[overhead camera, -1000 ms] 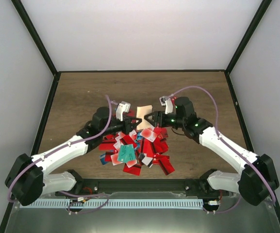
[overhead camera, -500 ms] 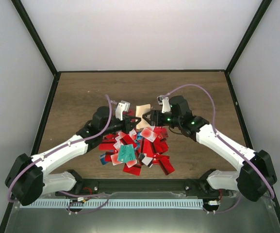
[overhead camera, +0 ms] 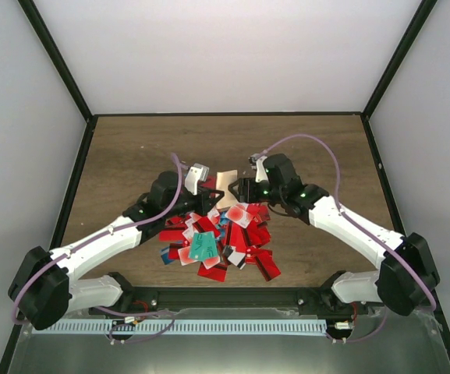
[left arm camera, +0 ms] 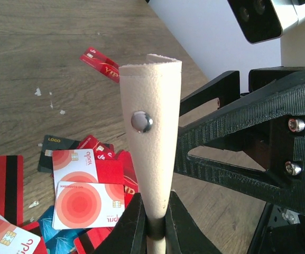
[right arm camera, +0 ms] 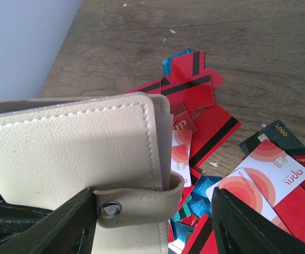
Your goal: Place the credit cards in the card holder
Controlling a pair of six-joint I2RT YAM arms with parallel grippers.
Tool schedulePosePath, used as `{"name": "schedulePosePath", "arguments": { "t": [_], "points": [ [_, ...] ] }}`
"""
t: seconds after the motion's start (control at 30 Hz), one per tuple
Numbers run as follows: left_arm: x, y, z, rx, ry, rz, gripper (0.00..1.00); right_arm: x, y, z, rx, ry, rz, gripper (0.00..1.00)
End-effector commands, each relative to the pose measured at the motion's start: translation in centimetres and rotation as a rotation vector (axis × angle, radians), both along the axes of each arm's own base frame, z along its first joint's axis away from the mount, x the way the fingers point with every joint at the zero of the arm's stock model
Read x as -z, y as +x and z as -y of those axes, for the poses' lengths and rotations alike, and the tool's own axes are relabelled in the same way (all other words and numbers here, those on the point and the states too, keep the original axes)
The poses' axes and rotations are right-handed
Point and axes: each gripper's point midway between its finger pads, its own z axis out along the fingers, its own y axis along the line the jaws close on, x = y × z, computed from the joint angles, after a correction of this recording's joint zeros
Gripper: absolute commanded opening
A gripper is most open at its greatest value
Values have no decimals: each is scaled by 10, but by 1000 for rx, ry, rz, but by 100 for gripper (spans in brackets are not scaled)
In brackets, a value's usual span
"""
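The beige card holder (overhead camera: 226, 184) hangs over the table, upright and edge-on, with my left gripper (left arm camera: 155, 222) shut on its lower edge. Its snap strap (right arm camera: 136, 203) wraps round the corner. My right gripper (right arm camera: 152, 227) is open and straddles that strapped corner: one finger (right arm camera: 46, 227) lies against the holder's face, and the other (right arm camera: 242, 227) stands well clear of it. From the left wrist, the right gripper's black fingers (left arm camera: 221, 121) sit just beside the holder (left arm camera: 152, 153). The credit cards (overhead camera: 221, 238), mostly red with some white and teal, lie heaped below.
The card heap (right arm camera: 205, 106) spreads across the near middle of the brown wooden table (overhead camera: 131, 156). A dark card marked LOGO (left arm camera: 54, 151) lies at its edge. Black frame posts and white walls (overhead camera: 225, 54) enclose the table.
My right arm has moved left, and its open jaws now reach around the holder's corner. The left gripper and the holder have stayed where they were.
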Motion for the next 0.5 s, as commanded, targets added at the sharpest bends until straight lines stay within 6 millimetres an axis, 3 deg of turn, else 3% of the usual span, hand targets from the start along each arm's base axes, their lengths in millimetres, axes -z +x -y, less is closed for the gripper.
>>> {"name": "schedulePosePath", "arguments": {
  "t": [0.0, 0.47],
  "points": [
    [-51, -5, 10, 53, -91, 116, 4, 22, 19, 23, 118, -121, 2, 60],
    [-57, -6, 8, 51, -95, 123, 4, 49, 21, 26, 129, -162, -29, 60]
  ]
}}
